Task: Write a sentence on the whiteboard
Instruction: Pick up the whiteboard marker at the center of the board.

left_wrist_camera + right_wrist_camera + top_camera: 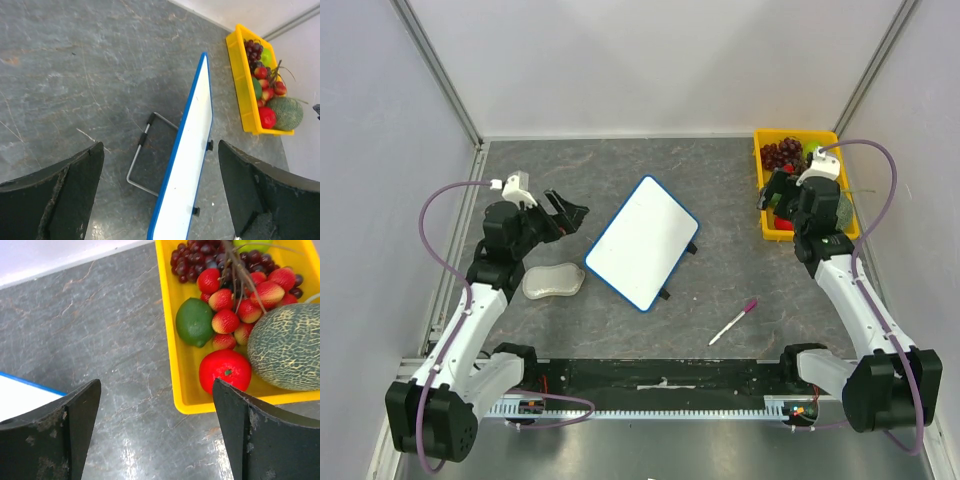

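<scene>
The whiteboard [642,243], white with a blue rim, lies tilted in the middle of the table, and its face is plain white; no sentence is in view on it. The left wrist view shows the whiteboard [190,165] nearly edge-on, propped on a wire stand [137,165]. A marker [733,322] with a magenta cap lies on the table near the front, right of the board. My left gripper [575,218] hovers open just left of the board, jaws wide and empty [160,145]. My right gripper [775,190] is open and empty [156,381] beside the fruit tray.
A pale grey eraser pad [553,282] lies left of the board, under my left arm. A yellow tray [760,150] of fruit stands at the back right, with its rim [167,315] close to my right fingers. White walls enclose the table.
</scene>
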You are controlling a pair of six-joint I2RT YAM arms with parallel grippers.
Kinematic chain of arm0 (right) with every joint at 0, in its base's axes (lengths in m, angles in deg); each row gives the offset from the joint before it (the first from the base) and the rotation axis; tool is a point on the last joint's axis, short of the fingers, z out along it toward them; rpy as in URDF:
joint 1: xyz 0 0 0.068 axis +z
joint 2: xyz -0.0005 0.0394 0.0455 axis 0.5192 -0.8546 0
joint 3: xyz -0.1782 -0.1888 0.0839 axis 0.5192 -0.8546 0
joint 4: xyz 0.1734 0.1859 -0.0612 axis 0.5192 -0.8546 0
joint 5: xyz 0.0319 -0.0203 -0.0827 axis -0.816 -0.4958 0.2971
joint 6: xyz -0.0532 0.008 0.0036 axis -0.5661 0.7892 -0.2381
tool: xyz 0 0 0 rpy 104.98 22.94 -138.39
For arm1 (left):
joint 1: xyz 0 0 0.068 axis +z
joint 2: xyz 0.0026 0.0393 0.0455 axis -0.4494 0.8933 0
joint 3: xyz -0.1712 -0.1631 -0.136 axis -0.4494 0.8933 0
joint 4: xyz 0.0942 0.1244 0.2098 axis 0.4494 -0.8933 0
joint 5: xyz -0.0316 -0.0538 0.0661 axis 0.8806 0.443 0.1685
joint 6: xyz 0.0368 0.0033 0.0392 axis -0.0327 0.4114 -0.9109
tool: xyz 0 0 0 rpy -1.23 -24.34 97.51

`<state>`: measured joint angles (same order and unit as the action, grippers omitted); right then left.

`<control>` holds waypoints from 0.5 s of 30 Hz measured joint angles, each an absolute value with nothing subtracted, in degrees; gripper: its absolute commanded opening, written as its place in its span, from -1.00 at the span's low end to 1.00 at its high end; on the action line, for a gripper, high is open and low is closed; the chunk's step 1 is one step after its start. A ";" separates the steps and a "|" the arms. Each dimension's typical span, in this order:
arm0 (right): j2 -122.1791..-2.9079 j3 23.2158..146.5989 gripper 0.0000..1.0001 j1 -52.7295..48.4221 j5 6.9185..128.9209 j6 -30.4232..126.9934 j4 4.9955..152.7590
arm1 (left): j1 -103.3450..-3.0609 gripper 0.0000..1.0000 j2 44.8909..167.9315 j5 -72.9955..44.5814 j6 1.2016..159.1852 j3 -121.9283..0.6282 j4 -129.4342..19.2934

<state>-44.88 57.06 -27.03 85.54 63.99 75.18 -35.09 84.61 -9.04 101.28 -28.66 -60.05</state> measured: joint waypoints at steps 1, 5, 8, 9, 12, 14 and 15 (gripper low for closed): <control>-44.82 57.06 0.96 -27.03 84.62 64.02 74.43 | -35.09 1.00 84.39 -8.14 101.52 -28.45 -60.68; -43.72 57.04 0.96 -27.05 80.60 64.45 72.03 | -35.06 1.00 82.93 -4.47 101.52 -28.38 -61.64; -42.63 57.06 0.96 -27.05 77.21 64.74 70.96 | -35.15 0.88 81.48 -1.15 100.75 -28.64 -61.84; -42.35 57.04 0.96 -27.05 76.03 64.93 70.63 | -35.41 0.86 81.29 0.23 100.36 -29.30 -62.39; -41.93 57.06 0.96 -27.03 72.36 65.35 69.54 | -38.19 0.88 82.25 1.26 98.79 -32.36 -64.94; -41.86 57.06 0.96 -26.81 70.63 65.52 68.64 | -44.13 0.88 84.22 -0.88 96.86 -35.86 -67.48; -41.82 57.04 0.96 -26.53 70.00 65.55 68.23 | -47.72 0.87 85.42 -2.00 96.01 -37.56 -68.42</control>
